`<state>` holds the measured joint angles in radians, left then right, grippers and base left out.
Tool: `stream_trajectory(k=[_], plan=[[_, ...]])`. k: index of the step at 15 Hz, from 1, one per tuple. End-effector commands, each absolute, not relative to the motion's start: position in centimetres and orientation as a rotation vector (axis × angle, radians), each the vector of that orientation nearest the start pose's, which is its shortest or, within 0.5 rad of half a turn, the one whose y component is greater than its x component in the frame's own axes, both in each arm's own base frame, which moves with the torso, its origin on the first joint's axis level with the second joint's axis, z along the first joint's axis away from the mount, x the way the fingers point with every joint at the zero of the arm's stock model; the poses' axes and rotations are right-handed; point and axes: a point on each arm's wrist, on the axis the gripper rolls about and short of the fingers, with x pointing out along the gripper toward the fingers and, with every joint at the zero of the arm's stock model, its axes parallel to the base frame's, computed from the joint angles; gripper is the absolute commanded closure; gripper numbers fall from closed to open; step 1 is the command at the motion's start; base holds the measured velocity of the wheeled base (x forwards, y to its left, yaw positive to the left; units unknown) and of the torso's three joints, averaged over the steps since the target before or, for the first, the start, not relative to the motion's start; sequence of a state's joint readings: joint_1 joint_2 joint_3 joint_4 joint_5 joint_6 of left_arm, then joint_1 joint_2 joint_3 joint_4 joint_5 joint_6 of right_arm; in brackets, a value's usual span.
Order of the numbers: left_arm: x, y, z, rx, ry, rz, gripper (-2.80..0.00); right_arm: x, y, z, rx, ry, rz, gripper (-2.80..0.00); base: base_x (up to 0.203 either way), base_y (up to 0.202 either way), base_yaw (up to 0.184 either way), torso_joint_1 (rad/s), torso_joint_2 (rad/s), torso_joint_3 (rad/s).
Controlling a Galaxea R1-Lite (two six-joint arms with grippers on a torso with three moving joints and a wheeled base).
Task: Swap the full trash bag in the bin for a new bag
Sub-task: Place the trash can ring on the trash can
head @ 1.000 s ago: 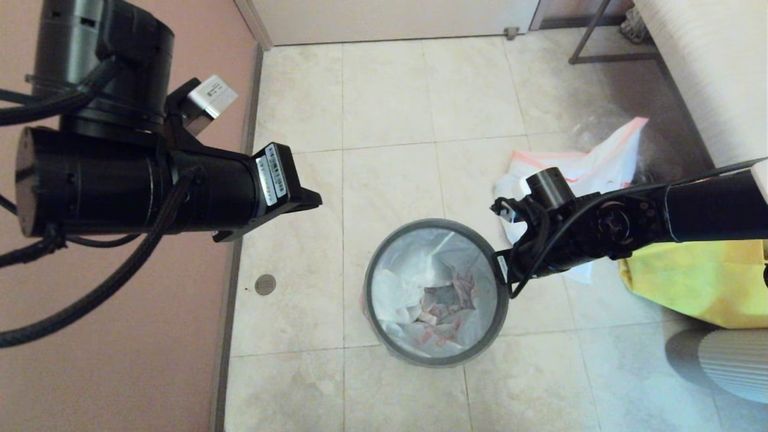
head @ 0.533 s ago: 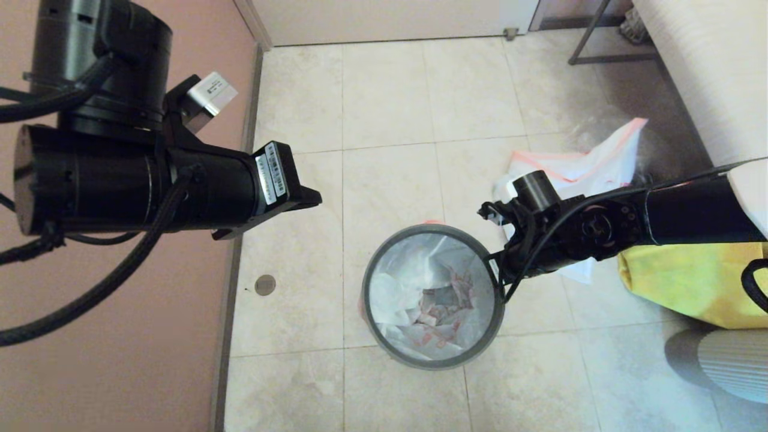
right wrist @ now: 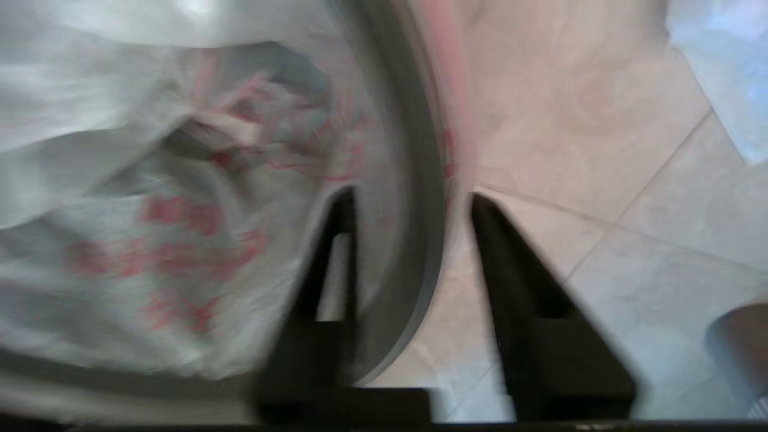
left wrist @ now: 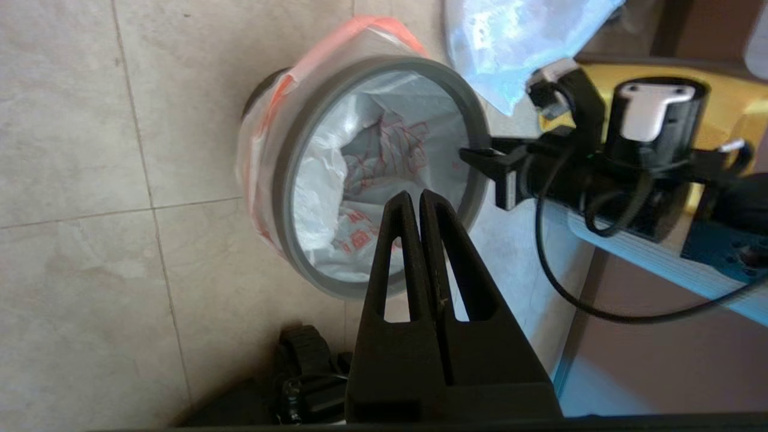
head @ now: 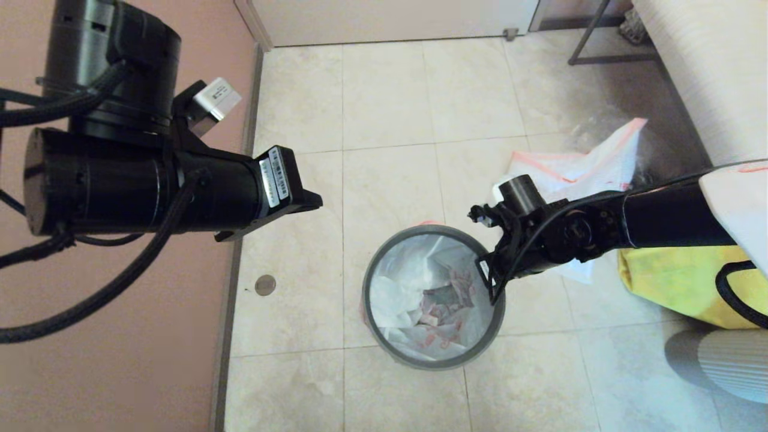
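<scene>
The bin stands on the tiled floor, its grey ring clamped over the new bag. This thin white bag with red print lines the inside, and its pink-orange hem is folded down outside. My right gripper is open and straddles the ring at the bin's right side, one finger inside and one outside. The full trash bag lies on the floor behind the right arm. My left gripper is shut and empty, held high to the left of the bin.
A large yellow bag lies right of the bin, with a grey ribbed object nearer me. A pink wall runs along the left, and a round floor drain sits near it. A metal frame leg stands at the far right.
My right arm has moved left and down onto the bin's right rim, its fingers now straddling the ring. The bin has barely moved. The left arm has barely moved.
</scene>
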<state>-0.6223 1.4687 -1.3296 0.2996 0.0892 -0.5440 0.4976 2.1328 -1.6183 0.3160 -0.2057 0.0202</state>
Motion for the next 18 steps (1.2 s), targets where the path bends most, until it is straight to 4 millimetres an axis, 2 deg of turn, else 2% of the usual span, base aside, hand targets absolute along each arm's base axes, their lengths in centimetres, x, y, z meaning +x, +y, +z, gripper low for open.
stream_trajectory(k=[1,3,6,8,9,10,13,16,18], plan=[[19.8,-14.0,30.8,-0.375,0.538,-0.396,0.0,36.0,19.8,17.1,-0.265,0.764,0.279,-2.8,0.0,0.0,0.0,0.0,0.0,0.0],[20.0,-13.8,30.8,-0.375,0.537,-0.388,0.0,34.6,19.5,19.0,-0.258,0.74,0.289,-2.8,0.0,0.0,0.0,0.0,0.0,0.0],[20.7,-14.1,30.0,-0.346,0.567,-0.376,0.0,31.8,17.8,22.0,-0.203,0.737,0.293,-2.8,0.0,0.0,0.0,0.0,0.0,0.0],[21.9,-14.9,27.8,-0.268,0.668,-0.356,0.0,31.1,16.1,21.8,-0.122,0.805,0.357,-2.8,0.0,0.0,0.0,0.0,0.0,0.0],[22.7,-15.4,26.3,-0.218,0.743,-0.352,0.0,31.0,15.7,21.6,-0.09,0.827,0.409,-1.76,0.0,0.0,0.0,0.0,0.0,0.0],[23.5,-15.8,25.0,-0.197,0.805,-0.367,0.0,31.1,15.4,21.6,-0.056,0.839,0.466,0.0,0.0,0.0,0.0,0.0,0.0,0.0],[26.1,-16.5,21.3,-0.25,0.934,-0.497,0.0,32.6,14.7,20.8,0.085,0.892,0.694,0.0,0.0,0.0,0.0,0.0,0.0,0.0],[28.8,-16.5,17.7,-0.331,0.912,-0.606,0.0,35.2,14.4,17.6,0.129,0.974,0.728,0.0,0.0,0.0,0.0,0.0,0.0,0.0],[30.0,-16.8,15.2,-0.338,0.935,-0.609,0.0,36.4,14.2,15.7,0.144,0.996,0.746,0.0,0.0,0.0,0.0,0.0,0.0,0.0]])
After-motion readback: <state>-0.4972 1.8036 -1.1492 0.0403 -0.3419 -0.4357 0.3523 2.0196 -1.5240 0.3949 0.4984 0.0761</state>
